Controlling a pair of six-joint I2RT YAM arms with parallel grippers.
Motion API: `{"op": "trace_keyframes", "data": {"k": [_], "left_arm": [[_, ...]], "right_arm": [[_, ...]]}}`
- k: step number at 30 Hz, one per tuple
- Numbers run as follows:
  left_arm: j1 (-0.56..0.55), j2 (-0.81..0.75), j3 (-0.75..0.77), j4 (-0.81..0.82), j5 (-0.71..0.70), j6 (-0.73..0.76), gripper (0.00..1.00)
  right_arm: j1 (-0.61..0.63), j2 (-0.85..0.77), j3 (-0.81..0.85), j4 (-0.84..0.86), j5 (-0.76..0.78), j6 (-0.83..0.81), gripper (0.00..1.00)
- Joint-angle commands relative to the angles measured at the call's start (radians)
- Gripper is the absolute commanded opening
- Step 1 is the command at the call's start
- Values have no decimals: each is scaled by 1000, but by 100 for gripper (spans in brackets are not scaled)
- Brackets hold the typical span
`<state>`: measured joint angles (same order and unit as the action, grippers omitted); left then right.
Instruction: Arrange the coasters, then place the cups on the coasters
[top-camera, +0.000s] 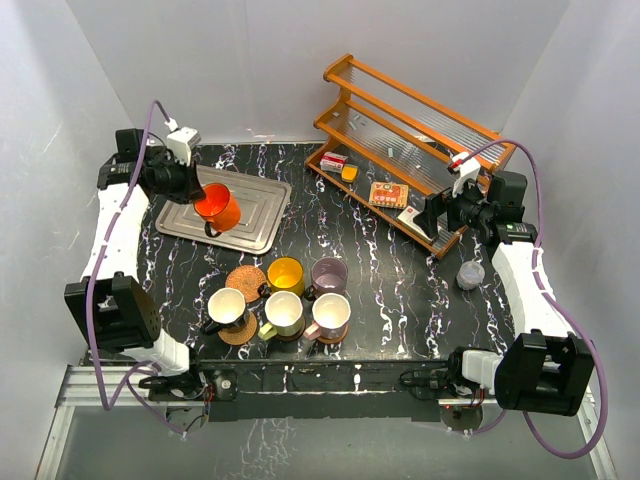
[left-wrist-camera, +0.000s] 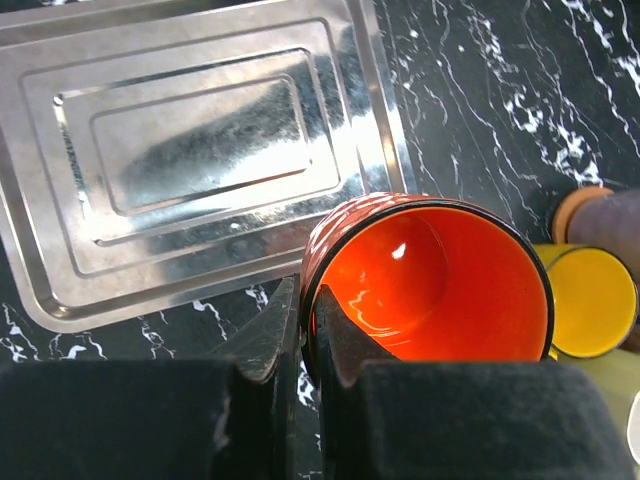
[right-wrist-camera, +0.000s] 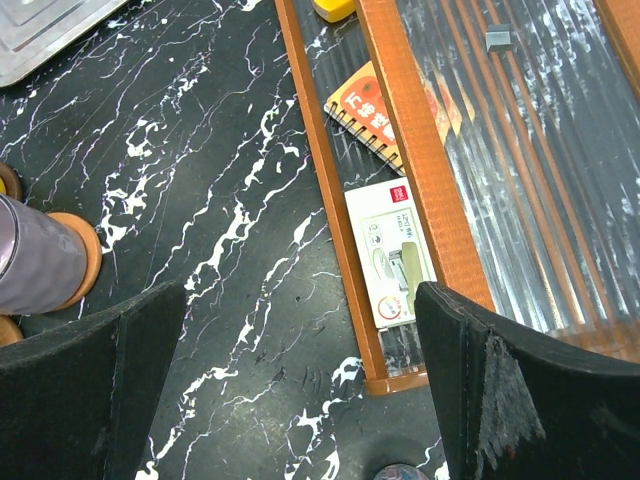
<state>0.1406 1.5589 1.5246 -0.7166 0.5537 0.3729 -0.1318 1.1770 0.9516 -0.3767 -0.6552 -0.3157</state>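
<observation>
The left gripper (left-wrist-camera: 305, 325) is clenched on the rim of the orange mug (left-wrist-camera: 430, 280), tilted over the metal tray (top-camera: 255, 200), one woven coaster (top-camera: 246, 279) lies bare beside the five other mugs (top-camera: 284, 313) at mid-table, and the right gripper (right-wrist-camera: 295, 300) gapes empty by the wooden rack (top-camera: 420, 110).

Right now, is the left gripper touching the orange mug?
Touching. The left wrist view shows the left gripper shut on the orange mug, its wall pinched between the fingers, one inside the rim, one outside.
</observation>
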Motion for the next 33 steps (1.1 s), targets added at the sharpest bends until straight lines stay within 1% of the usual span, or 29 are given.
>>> {"op": "trace_keyframes", "data": {"k": [1, 7, 13, 17, 22, 28, 33], "left_arm": [[-23, -96, -26, -74, 93, 90, 0], [-55, -147, -124, -71, 68, 139, 0], [-93, -160, -201, -79, 88, 255, 0], [-119, -132, -212, -138, 107, 392, 0], [-131, -95, -221, -186, 125, 521, 0], [-150, -50, -247, -186, 132, 606, 0], [-165, -10, -257, -188, 145, 644, 0]], "right_arm": [[3, -25, 11, 42, -20, -3, 98], [3, -21, 10, 44, -20, 0, 98], [4, -24, 7, 48, -17, 3, 98], [4, -24, 5, 51, -14, 1, 98], [3, -24, 3, 50, -11, 0, 98], [4, -20, 2, 52, -9, -1, 98], [4, -15, 0, 53, -8, -3, 98]]}}
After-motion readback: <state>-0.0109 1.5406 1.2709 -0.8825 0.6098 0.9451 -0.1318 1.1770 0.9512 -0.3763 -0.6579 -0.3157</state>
